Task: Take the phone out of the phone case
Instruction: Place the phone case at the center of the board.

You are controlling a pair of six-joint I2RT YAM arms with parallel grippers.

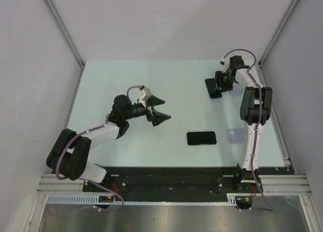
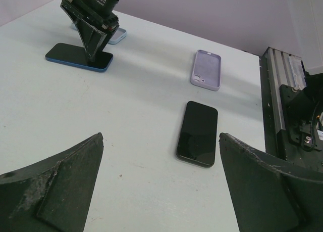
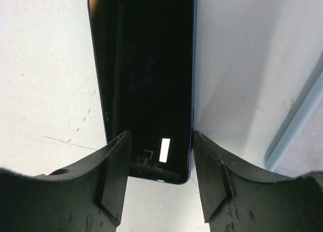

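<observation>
Left wrist: 2 phones (image 2: 197,133) (image 2: 65,54), 2 cases (image 2: 207,69) (image 2: 119,37).

Two phones (image 2: 197,133) (image 2: 65,54), two empty phone cases (image 2: 207,70) (image 2: 118,36), two grippers (image 2: 161,181) (image 3: 160,156)

Left jaws spread wide, right jaws narrower, perhaps gripping.

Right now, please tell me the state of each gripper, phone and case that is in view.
blue-rimmed phone: flat, screen up, bare.
right gripper: astride one end of the blue-rimmed phone; grip unclear.
left gripper: open, empty.
black phone: flat, bare, untouched.
lilac case: flat, empty.
light blue case: mostly hidden, state unclear.
</observation>
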